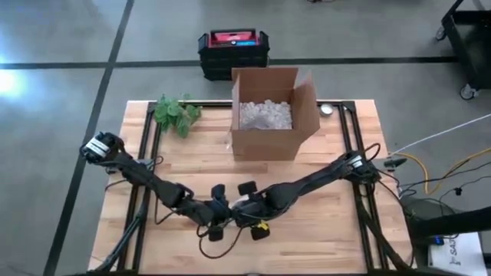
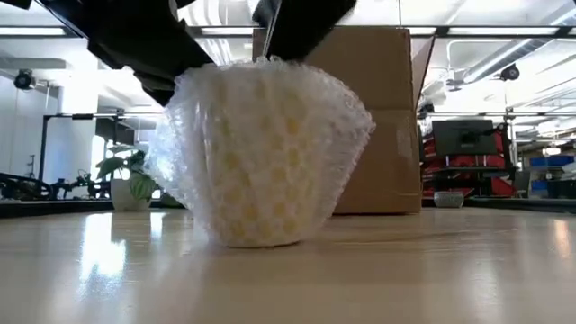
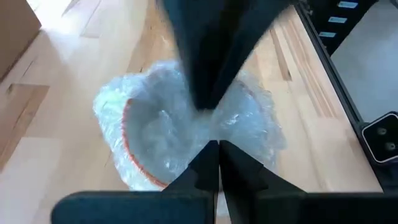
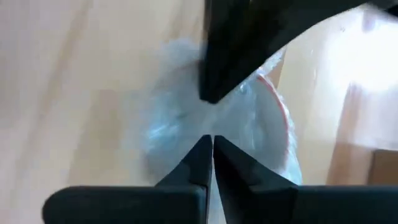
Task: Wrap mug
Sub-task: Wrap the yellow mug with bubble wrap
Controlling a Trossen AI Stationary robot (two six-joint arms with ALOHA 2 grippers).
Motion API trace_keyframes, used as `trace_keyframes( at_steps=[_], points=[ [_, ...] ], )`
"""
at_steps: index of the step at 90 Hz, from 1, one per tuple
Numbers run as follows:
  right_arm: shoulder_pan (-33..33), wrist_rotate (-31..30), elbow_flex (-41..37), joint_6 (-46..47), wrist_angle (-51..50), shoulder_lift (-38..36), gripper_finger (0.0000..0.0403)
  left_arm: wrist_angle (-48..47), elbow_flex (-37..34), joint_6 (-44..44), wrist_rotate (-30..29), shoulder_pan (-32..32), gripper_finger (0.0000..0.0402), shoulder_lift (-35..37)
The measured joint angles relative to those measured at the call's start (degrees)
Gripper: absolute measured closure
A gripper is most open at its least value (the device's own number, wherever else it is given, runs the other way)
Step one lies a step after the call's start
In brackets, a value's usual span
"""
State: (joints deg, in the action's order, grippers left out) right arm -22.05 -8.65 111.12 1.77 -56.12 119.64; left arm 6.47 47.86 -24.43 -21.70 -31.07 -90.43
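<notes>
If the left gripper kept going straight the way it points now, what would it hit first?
Most likely the bubble-wrapped mug: the left gripper, jaws shut, points into its wrapped opening. The right gripper sits very close, so depth is uncertain.

Glossy bubble wrap (image 2: 261, 153) on smooth wooden table (image 2: 432, 270).

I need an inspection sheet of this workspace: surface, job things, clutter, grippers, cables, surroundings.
Surface: wooden table, dark frame rails.
Job's things: mug upright, covered in bubble wrap; open cardboard box with white filler behind it.
Clutter: green plant, small round object near box.
Grippers: left gripper and right gripper, both shut on wrap over the mug.
Cables: yellow and white cables at table's right.
Surroundings: black and red case on floor.
</notes>
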Motion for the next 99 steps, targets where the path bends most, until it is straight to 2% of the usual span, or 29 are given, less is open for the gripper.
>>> trace_keyframes(
  at_steps=[11, 25, 52, 81, 99],
  points=[
    [-0.5, 0.0, 1.0, 2.5, -4.4, -1.1, 0.04, 0.0, 0.0, 0.0, 0.0, 0.0, 0.0402, 0.0],
    [-0.5, -0.3, -0.5, 4.1, -3.8, -0.4, 0.04, 0.1, 0.0, 0.0, 0.0, 0.0, 0.0402, 0.0],
    [0.9, -0.9, -2.1, -1.3, 0.3, 4.7, 0.0401, 0.6, 0.0, -0.1, -0.3, 0.1, 0.0402, 0.0],
    [2.8, 4.1, -2.1, -5.5, 3.8, 7.9, 0.0401, 0.7, 0.0, -0.1, -0.3, 0.1, 0.0402, 0.0],
    [3.0, 4.6, -2.3, -8.9, 6.8, 8.9, 0.0401, 0.1, 0.0, -0.1, -0.3, 0.0, 0.0402, 0.0]
  ],
)
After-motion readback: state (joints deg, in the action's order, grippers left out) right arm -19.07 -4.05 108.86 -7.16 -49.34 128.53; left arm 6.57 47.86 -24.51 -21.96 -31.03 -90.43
